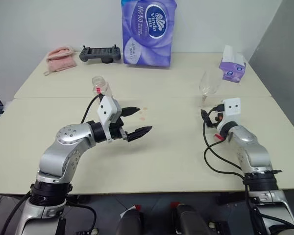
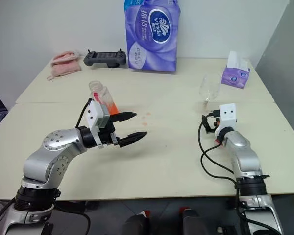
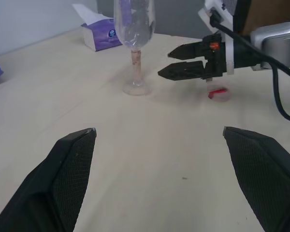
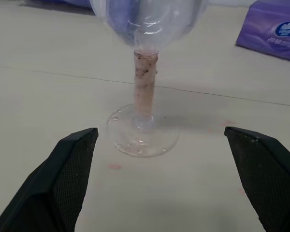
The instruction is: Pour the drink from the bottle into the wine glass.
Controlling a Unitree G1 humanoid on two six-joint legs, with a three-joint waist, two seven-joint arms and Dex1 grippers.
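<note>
The right gripper [image 4: 159,179] is held fully open and empty, with the wine glass [image 4: 144,96] just ahead. The left gripper [image 2: 129,127], likewise open and empty, has the bottle [image 2: 102,96] just behind. A misaligned closure could topple the glass.

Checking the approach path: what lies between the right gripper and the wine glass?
Only bare table. In the right wrist view, the open right gripper faces the wine glass with nothing between.
</note>
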